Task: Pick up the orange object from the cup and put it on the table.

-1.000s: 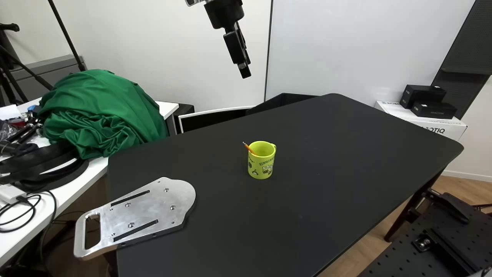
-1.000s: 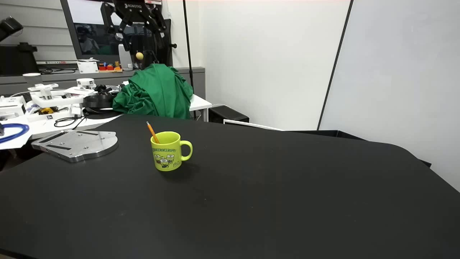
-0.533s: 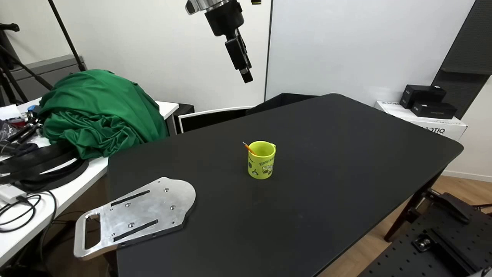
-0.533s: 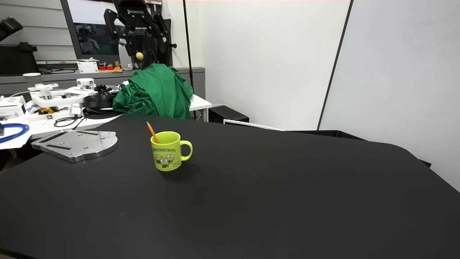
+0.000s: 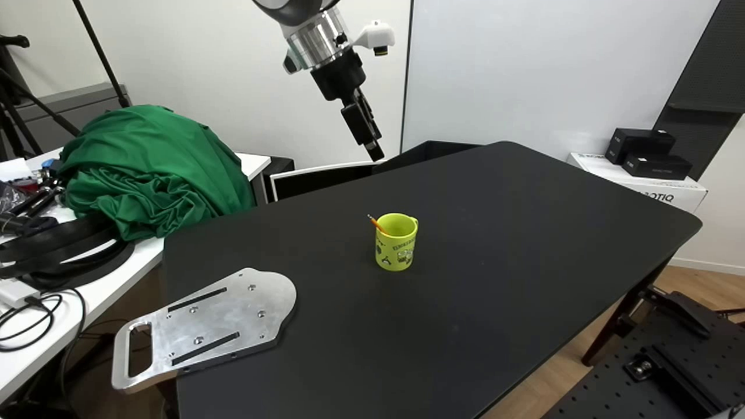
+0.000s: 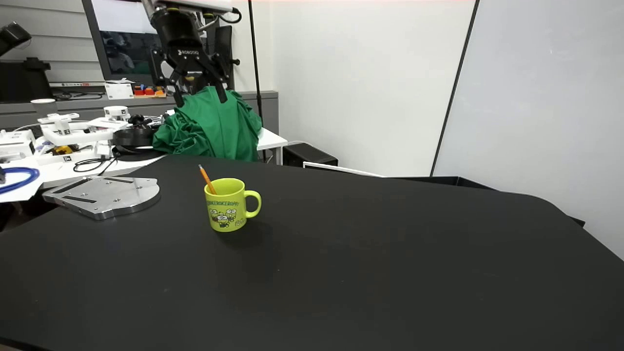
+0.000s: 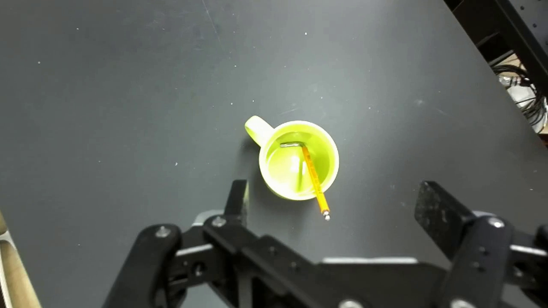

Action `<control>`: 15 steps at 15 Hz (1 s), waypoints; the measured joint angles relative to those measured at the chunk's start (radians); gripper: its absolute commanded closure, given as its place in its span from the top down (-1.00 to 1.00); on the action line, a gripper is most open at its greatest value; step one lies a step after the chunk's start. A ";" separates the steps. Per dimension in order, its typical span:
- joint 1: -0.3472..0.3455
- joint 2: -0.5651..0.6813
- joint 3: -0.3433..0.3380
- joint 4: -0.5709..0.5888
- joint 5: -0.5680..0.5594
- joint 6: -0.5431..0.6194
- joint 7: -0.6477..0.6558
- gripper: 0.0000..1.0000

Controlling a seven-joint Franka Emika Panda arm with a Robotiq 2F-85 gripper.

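Observation:
The orange object (image 5: 377, 224) is a thin pencil-like stick leaning in the lime cup (image 5: 396, 253), its upper end sticking out past the rim. In an exterior view the stick (image 6: 206, 179) leans out over the cup (image 6: 228, 209), away from the handle. The cup stands upright on the black table (image 5: 495, 308). In the wrist view the stick (image 7: 314, 177) crosses the cup (image 7: 278, 171) rim toward the gripper. My gripper (image 7: 333, 188) is open and empty, with the stick's tip between its fingers in that picture. In both exterior views the gripper (image 6: 201, 100) is well above the cup, apart from it.
A silver metal plate with a handle slot (image 5: 233, 317) overhangs the table's edge. A green cloth (image 5: 151, 169) lies on a white desk beside the table, with cables and clutter. A black bin (image 5: 433, 151) stands behind the table. Boxes (image 5: 657, 166) stand beyond its far end.
My gripper has moved down toward the table in both exterior views, and more of the arm now shows. It stays open. The cup and the orange stick have not moved.

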 measured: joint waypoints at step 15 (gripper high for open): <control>0.059 0.182 -0.001 0.033 -0.041 0.053 0.124 1.00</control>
